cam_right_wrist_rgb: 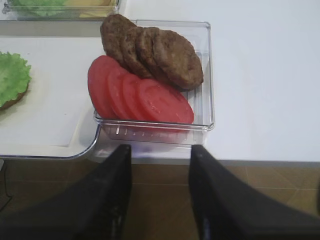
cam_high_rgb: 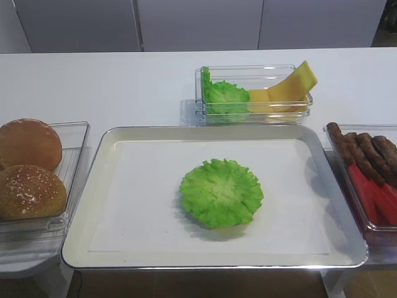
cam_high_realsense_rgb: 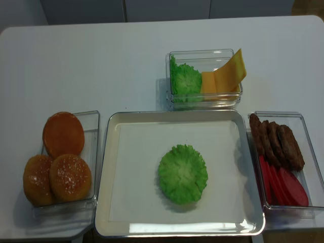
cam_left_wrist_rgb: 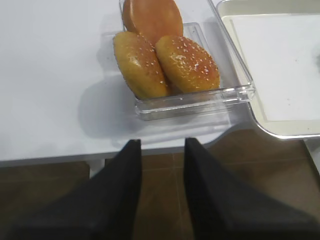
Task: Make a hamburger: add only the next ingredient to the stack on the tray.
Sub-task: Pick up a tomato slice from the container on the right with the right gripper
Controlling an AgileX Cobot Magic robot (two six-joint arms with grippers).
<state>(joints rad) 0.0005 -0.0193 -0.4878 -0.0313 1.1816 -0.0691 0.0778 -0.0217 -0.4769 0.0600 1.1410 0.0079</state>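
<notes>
The tray (cam_high_realsense_rgb: 114,172) carried only the lettuce leaf (cam_high_realsense_rgb: 183,173), lying flat near its middle with what looked like a bun edge under it in the right wrist view, so the stack stood early and the tomato step was not yet done. The tomato slices (cam_right_wrist_rgb: 140,95) lay overlapped in the clear box (cam_right_wrist_rgb: 207,70) just right of the tray, in front of the brown patties (cam_right_wrist_rgb: 152,52). The right gripper (cam_right_wrist_rgb: 160,195) hung short of that box off the table edge, jaws spread and empty, while the left gripper (cam_left_wrist_rgb: 160,190) waited likewise before the buns (cam_left_wrist_rgb: 165,60), jaws parted, holding nothing
</notes>
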